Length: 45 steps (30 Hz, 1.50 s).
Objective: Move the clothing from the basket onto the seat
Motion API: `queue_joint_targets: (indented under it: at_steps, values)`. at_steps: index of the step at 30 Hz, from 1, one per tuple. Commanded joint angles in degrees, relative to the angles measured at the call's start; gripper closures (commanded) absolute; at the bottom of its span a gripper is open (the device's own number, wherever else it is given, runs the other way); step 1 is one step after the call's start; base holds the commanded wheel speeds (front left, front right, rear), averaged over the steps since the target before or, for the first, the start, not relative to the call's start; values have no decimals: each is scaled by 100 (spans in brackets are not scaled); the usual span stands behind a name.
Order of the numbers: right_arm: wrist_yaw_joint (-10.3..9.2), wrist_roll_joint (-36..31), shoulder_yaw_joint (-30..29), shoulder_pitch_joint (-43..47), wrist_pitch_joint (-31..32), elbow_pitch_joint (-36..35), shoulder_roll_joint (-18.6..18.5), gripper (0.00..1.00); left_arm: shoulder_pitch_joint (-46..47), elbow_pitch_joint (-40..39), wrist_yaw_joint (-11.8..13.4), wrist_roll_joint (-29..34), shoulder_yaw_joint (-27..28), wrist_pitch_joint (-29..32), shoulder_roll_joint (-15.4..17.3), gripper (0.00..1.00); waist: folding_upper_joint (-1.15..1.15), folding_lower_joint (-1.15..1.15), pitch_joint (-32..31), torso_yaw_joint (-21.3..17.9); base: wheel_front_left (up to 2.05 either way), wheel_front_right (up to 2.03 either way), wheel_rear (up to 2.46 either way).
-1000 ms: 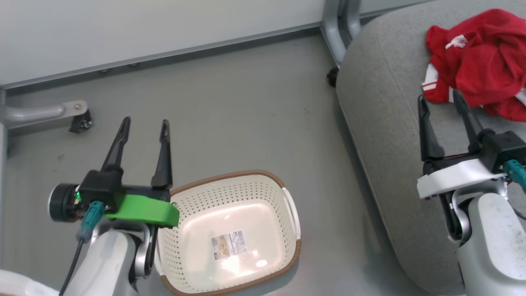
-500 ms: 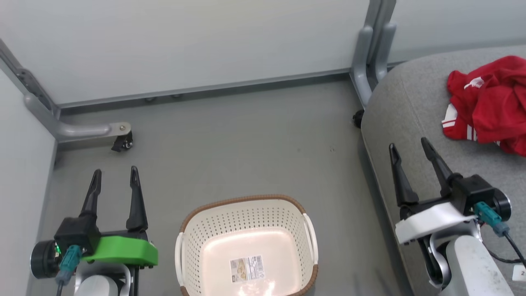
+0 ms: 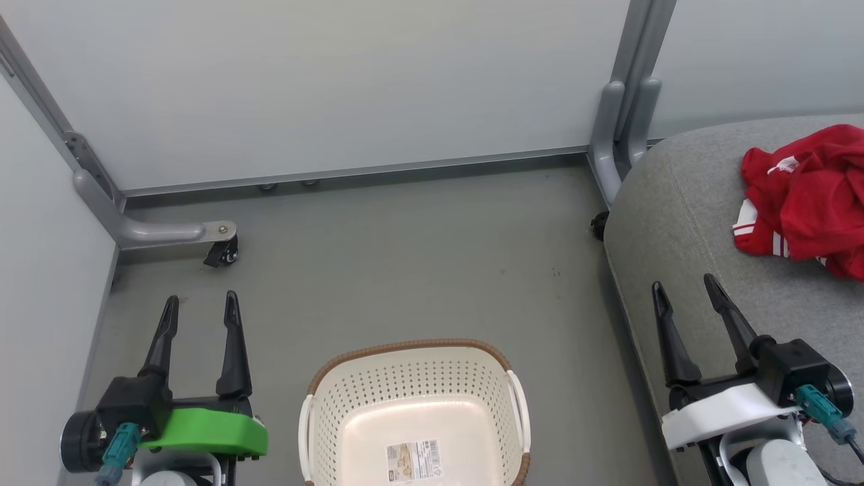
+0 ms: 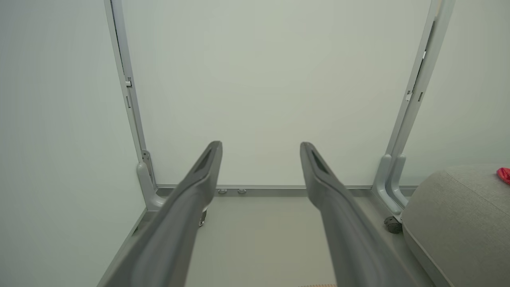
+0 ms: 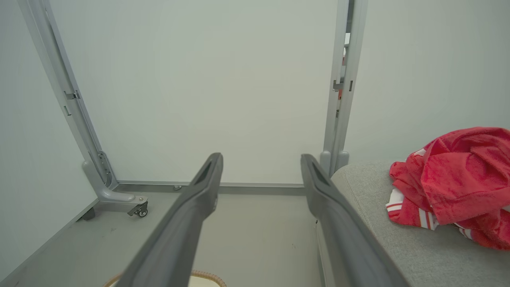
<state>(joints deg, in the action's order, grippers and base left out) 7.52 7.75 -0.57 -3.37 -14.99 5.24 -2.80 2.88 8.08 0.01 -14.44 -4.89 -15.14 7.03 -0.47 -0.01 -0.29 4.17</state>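
basket (image 3: 405, 346): empty | clothing (image 3: 803, 199): on seat (image 3: 688, 229), right edge | left gripper (image 3: 201, 298), right gripper (image 3: 682, 283): fingers wide, empty | task: apparently done

The floor (image 3: 418, 256) bears the basket (image 3: 412, 378); the seat (image 3: 682, 223) bears the clothing (image 3: 810, 189).
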Motion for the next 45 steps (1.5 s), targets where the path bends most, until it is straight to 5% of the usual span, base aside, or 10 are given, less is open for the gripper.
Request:
queue_joint_targets:
  at_steps: [1, 19, 20, 45]
  values:
    - [-6, 51, -46, 136, -20, -5, -15, 0, -99, -9, -53, 39, 24, 1, -16, 0, 47, 1, 3, 2, 0, 0, 0]
    - [-6, 11, -180, 230, -14, 103, -12, 0, -31, 135, -189, 249, 150, 0, -152, 0, 47, 1, 74, -49, 0, 0, 0]
    - [0, 34, -166, 241, 0, 108, 3, 100, -24, 151, -167, 186, 125, 2, -145, 100, 0, 1, 74, -49, 0, 0, 0]
    - [-1, 2286, -283, 103, 588, 466, 28, 100, 81, 379, -281, -1956, 403, 591, -240, 100, 8, 1, 65, -112, 0, 0, 0]
